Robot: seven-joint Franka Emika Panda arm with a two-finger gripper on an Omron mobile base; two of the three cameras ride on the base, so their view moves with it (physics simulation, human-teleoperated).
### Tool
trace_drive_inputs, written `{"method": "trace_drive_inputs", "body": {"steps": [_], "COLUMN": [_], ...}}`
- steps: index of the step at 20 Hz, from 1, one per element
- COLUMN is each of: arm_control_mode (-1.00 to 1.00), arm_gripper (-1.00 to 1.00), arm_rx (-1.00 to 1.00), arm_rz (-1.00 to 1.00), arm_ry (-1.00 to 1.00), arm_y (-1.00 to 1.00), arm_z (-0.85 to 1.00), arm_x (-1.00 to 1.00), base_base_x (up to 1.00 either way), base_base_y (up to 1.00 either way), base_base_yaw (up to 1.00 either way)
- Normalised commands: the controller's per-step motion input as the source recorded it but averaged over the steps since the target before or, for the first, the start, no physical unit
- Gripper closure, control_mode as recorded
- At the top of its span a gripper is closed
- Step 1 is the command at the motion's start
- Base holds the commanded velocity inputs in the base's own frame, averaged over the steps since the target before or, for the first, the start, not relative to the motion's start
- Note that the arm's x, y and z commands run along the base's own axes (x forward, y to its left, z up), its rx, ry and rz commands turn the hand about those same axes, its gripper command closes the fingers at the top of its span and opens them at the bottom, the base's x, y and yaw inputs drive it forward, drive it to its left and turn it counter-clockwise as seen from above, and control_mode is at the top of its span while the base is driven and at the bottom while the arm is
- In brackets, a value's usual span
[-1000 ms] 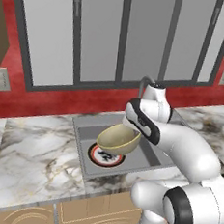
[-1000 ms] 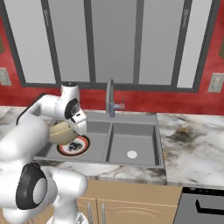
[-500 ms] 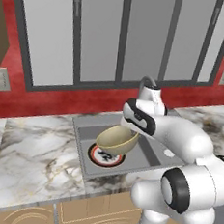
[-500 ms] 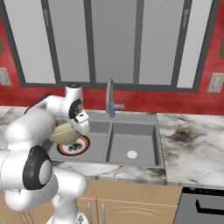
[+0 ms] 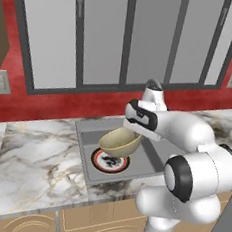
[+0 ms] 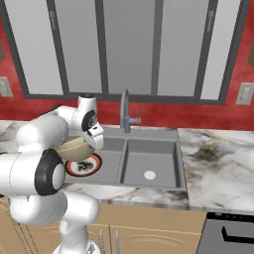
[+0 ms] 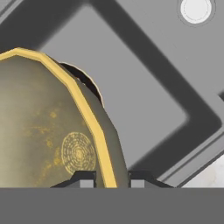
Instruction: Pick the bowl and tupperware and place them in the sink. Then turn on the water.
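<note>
I have the bowl (image 5: 119,141) pinched by its yellow rim in my gripper (image 7: 112,177), hanging tilted just above the red plate (image 5: 109,162) in the sink (image 6: 149,149), and it looks hard, light and maybe slippery.

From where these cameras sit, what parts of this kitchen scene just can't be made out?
- Plate: in the left base view the bowl hanging over it covers its far part; its dark mark is too small to read.
- Gripper: in the hand view a grey band across the bottom hides the fingers below their tips, which straddle the bowl's rim.
- Sink: in the right base view the arm hides the left basin's near corner.
- Faucet: its lever is too small to judge.
</note>
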Motion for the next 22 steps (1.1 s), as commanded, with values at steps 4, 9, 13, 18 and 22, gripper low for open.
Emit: {"method": "trace_drive_inputs", "body": {"steps": [4, 9, 13, 18, 22], "arm_control_mode": [-1.00, -1.00, -1.00, -1.00, -1.00], "arm_gripper": [1.00, 1.00, 1.00, 1.00, 1.00], "arm_rx": [0.00, 0.00, 0.00, 0.00, 0.00], "arm_rz": [0.00, 0.00, 0.00, 0.00, 0.00], "arm_ry": [0.00, 0.00, 0.00, 0.00, 0.00], "arm_y": [0.00, 0.04, 0.06, 0.04, 0.05], "arm_z": [-0.21, -0.31, -0.30, -0.09, -0.13], "arm_x": [0.00, 0.03, 0.09, 0.22, 0.24], "base_base_x": [0.00, 0.00, 0.00, 0.00, 0.00], "base_base_y": [0.00, 0.00, 0.00, 0.00, 0.00], "base_base_yaw": [0.00, 0.00, 0.00, 0.00, 0.00]}}
